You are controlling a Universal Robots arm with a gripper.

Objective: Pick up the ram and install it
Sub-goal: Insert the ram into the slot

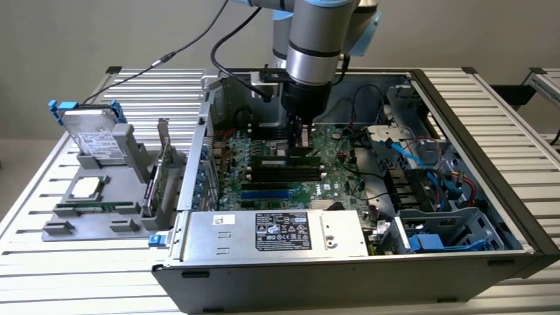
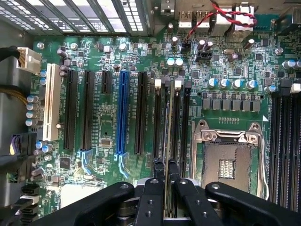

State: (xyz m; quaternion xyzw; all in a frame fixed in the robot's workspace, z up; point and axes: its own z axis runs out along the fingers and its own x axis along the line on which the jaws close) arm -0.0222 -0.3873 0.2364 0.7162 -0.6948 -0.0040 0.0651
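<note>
**Operator:** Where do I stand?

**Spotter:** Your arm reaches into the open case (image 1: pixel 490 164), over the motherboard (image 2: pixel 103 155). Your gripper (image 2: pixel 165 165) is clamped on the ram (image 2: pixel 170 122). The ram hangs edge-on, in line with the black slots (image 2: pixel 157 122). I cannot tell whether it touches one.

**Operator:** How will it handle?

**Spotter:** Light and stiff, I'd judge, but thin and fragile. You have it pinched across its flat faces, which seems right. Any tilt could jam it or strain the contacts.
</note>
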